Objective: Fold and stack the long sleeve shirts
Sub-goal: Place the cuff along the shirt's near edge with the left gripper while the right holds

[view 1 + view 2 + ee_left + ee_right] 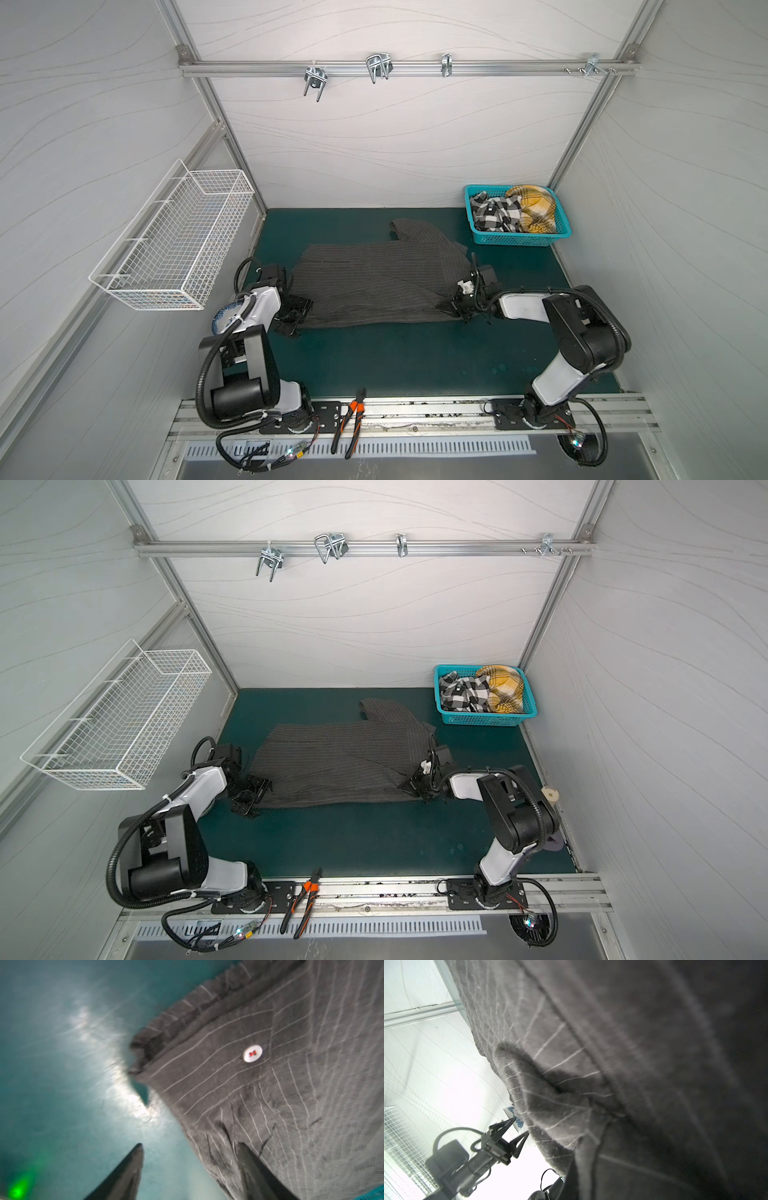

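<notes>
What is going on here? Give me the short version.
Two robot arms are working on a dark pinstriped shirt spread on the green mat. The left gripper is open at the shirt's left edge, one finger over cloth, one over the mat, holding nothing. The right gripper is shut at the shirt's right end; cloth fills its wrist view, so a grip cannot be confirmed. A black-and-white checked garment and a yellow checked one lie crumpled in the teal basket.

One grey pinstriped shirt (374, 282), one teal basket (519, 241) holding two plaid garments (496, 212), one white wire basket (166, 249), one pair of pliers (353, 409), four metal hooks (316, 79).
</notes>
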